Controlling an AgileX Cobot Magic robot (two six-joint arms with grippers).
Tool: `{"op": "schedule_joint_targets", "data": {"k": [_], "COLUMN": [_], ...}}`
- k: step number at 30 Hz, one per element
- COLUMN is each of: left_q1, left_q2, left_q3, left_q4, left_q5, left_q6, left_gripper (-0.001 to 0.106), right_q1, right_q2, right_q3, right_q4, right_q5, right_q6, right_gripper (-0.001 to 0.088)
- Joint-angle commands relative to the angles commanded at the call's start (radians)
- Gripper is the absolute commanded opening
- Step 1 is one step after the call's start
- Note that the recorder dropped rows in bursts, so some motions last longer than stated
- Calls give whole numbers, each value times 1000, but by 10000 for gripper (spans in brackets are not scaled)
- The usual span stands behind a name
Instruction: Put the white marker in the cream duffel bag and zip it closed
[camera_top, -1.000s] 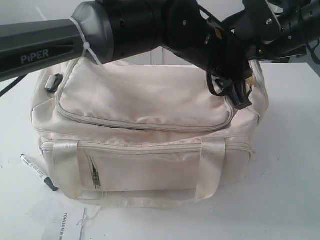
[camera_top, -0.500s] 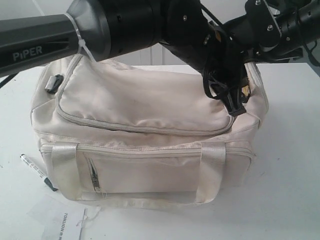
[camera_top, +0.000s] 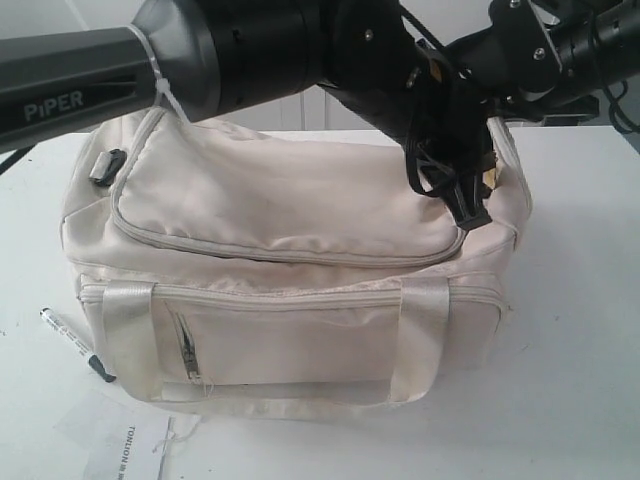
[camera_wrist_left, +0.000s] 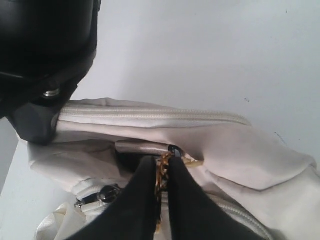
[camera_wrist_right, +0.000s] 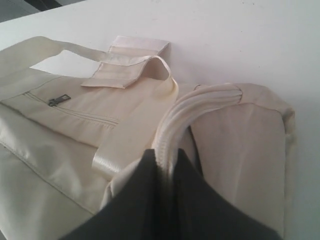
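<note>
The cream duffel bag (camera_top: 290, 260) stands in the middle of the white table. The white marker (camera_top: 75, 343) lies on the table beside the bag's left front corner, black cap toward the front. My left gripper (camera_wrist_left: 161, 161) reaches across to the bag's right end and is shut on a golden chain-like zipper pull (camera_wrist_left: 161, 175); in the exterior view its fingers (camera_top: 468, 205) are out of sight. My right gripper (camera_wrist_right: 167, 152) is shut on the bag's thick corded zipper edge (camera_wrist_right: 200, 100) at that same end.
A printed paper sheet (camera_top: 125, 440) lies at the front left, near the marker. A grey buckle (camera_top: 107, 165) sits on the bag's left end and a small pocket zip (camera_top: 188, 350) on its front. Both arms crowd the space above the bag's right half.
The right gripper has shifted slightly left, and the bag's top and right end have shifted with it. The marker has not moved.
</note>
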Motion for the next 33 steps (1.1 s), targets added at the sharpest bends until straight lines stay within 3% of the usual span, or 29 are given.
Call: {"op": "schedule_joint_targets", "data": {"k": [9,14,23,28,33], "left_q1": [0,0,0,0,0], "left_q2": [5,16,18,-4,-10], "left_q3": [0,0,0,0,0], "left_q4": [-81,-81,-82,-188,-186], "left_q5": [42,175,182,206,256], "left_q6": [7,125,170,288,290], "left_gripper": [0,0,0,0,0], "right_q1": [0,0,0,0,0], "right_q2": [0,0,0,0,0], "right_q3": [0,0,0,0,0], "right_q4": [0,-2,-2,-10,-12], "right_q5": [-21,-23,-23,-23,-23], "right_q6": [13,13,13,13,13], "right_gripper": [0,0,0,0,0]}}
